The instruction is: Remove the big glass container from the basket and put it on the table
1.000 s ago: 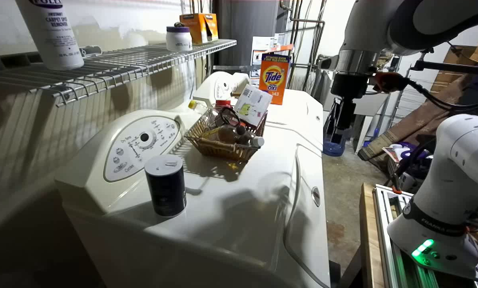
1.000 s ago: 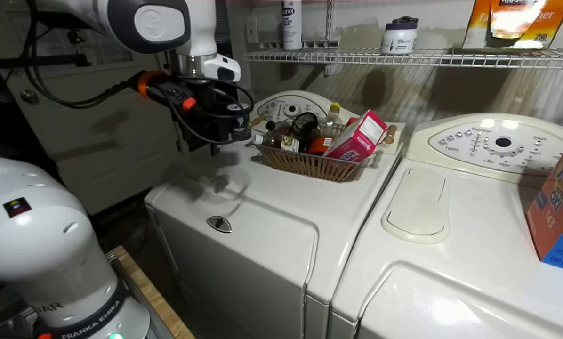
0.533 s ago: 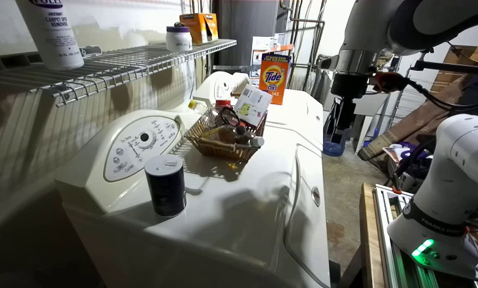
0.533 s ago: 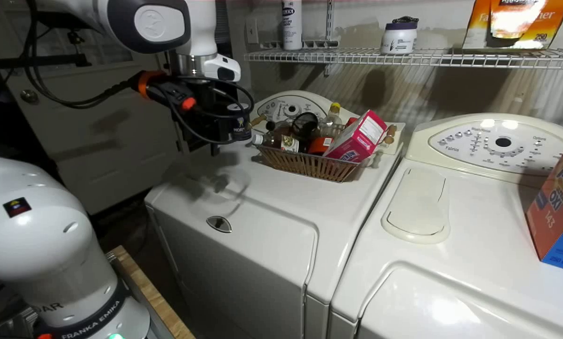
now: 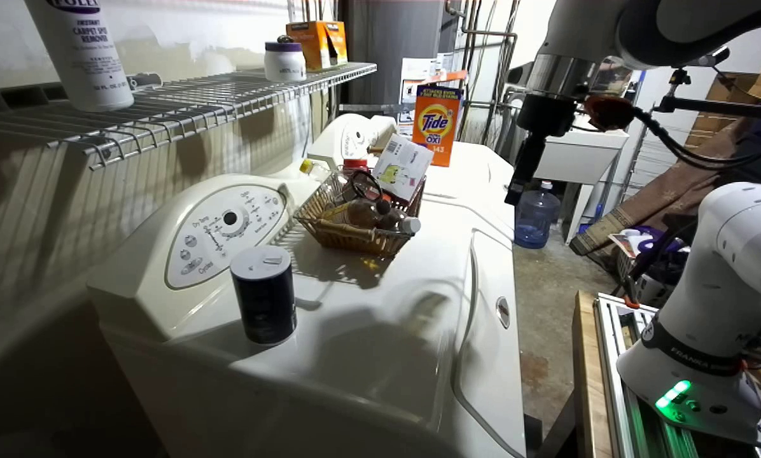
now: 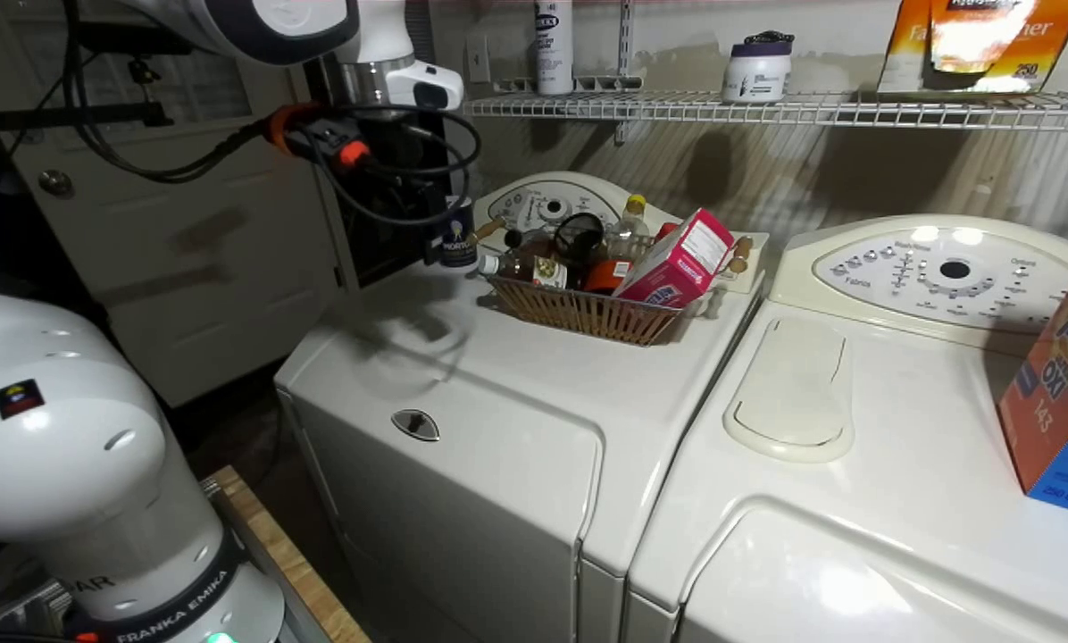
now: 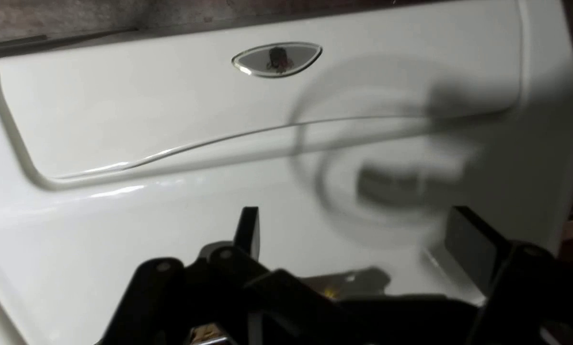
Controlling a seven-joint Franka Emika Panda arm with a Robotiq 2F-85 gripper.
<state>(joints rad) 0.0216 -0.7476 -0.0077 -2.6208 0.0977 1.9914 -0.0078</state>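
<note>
End effector (image 7: 356, 223) spread, nothing held, above desk (image 6: 534, 371). White-capped amber glass bottle (image 6: 521, 265) lies in wicker basket (image 6: 588, 314), off toward the wall (image 6: 677, 45); cap (image 6: 489, 265) roughly faces the end effector.

basket (image 6: 583, 314) on the table (image 6: 534, 362), glass bottle (image 6: 520, 268) and box (image 6: 677, 265) inside, cup (image 6: 457, 243) nearby, shelf (image 6: 820, 109) above

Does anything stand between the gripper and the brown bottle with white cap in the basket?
Nothing visible stands between the gripper and the white-capped brown bottle; the black canister is off to one side of that path. Close in, the rim of the basket and the neighbouring dark-capped bottle may crowd the grasp.
</note>
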